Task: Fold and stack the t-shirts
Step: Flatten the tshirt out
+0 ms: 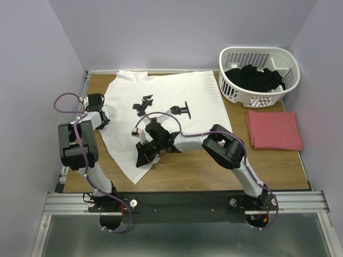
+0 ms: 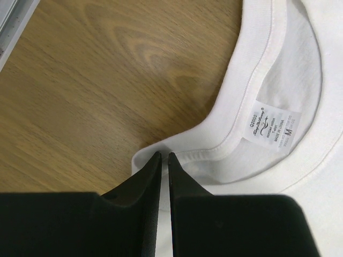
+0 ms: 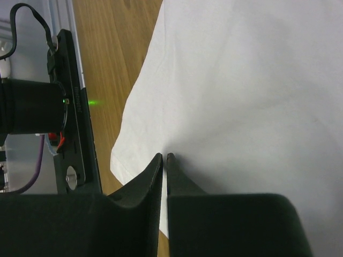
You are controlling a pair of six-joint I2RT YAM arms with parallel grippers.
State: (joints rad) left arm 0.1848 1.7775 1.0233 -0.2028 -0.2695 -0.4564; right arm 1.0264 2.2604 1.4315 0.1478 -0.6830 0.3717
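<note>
A large white t-shirt (image 1: 177, 101) lies spread flat across the left and middle of the wooden table. My left gripper (image 1: 106, 113) is at its left side, next to the collar (image 2: 252, 80). In the left wrist view the left gripper (image 2: 164, 155) is shut on a fold of white cloth just below the collar band. My right gripper (image 1: 141, 160) is low over the near left part of the shirt. In the right wrist view the right gripper (image 3: 166, 156) is shut on a pinch of white cloth (image 3: 241, 96) at the near sleeve. A salmon-red t-shirt (image 1: 274, 130) lies folded at the right.
A white slatted basket (image 1: 234, 90) holding dark clothes stands at the back right corner. Bare wood (image 1: 214, 171) shows along the near edge. A metal rail (image 1: 187, 202) carries both arm bases. The left arm's black elbow (image 1: 75, 144) hangs over the table's left edge.
</note>
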